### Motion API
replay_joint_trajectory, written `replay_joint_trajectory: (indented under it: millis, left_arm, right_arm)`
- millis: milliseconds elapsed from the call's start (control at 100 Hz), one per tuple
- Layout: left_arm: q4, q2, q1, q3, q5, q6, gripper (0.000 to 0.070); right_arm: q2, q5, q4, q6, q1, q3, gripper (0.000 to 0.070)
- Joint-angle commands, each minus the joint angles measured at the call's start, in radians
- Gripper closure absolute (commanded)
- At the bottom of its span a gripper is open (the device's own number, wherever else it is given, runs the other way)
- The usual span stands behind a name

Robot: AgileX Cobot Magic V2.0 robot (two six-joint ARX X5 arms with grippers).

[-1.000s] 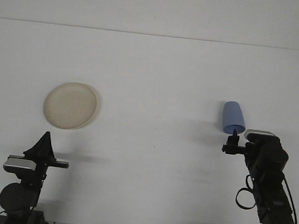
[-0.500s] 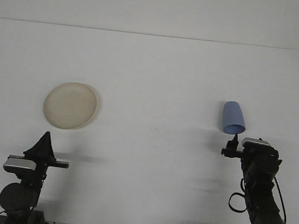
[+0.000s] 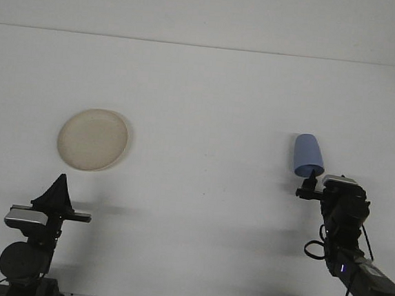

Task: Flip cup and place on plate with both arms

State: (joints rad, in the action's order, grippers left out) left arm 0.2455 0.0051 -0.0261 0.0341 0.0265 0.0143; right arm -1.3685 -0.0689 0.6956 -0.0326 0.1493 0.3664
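A blue cup (image 3: 309, 155) lies on its side on the white tabletop (image 3: 215, 108), right of centre, its wider mouth end nearest the robot. The right tool (image 3: 310, 184) sits just beside that mouth end; only one dark fingertip shows, so whether it is parted or closed cannot be told. A round beige plate (image 3: 92, 139) lies flat on the left of the tabletop, well apart from the cup. The left tool (image 3: 56, 192) sits low at the near left edge, its fingers brought together to a point and gripping nothing.
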Motion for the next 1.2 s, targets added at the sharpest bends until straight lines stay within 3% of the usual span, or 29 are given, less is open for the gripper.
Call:
replay_joint_trajectory:
  millis: [0, 260, 850, 930, 1100, 1190]
  left_arm:
    - [0.011, -0.002, 0.002, -0.02, -0.001, 0.001, 0.0689]
    - [0.011, -0.002, 0.002, -0.02, -0.001, 0.001, 0.0689]
    - [0.011, -0.002, 0.002, -0.02, -0.001, 0.001, 0.0689]
    - [0.011, -0.002, 0.002, -0.02, -0.001, 0.001, 0.0689]
    - [0.011, -0.002, 0.002, -0.02, -0.001, 0.001, 0.0689]
    - [0.011, -0.002, 0.002, -0.02, -0.001, 0.001, 0.0689]
  right_arm:
    - [-0.039, -0.018, 0.051, 0.008, 0.008, 0.002, 0.0147]
    - [-0.149, -0.09, 0.093, 0.023, 0.041, 0.054, 0.015]
    - [-0.357, -0.177, 0.097, 0.041, 0.048, 0.231, 0.016]
    - [-0.367, -0.179, 0.099, 0.041, 0.048, 0.236, 0.0247]
    - [-0.367, -0.223, 0.111, 0.041, 0.047, 0.236, 0.0598]
    - [-0.367, -0.224, 0.112, 0.041, 0.047, 0.236, 0.068]
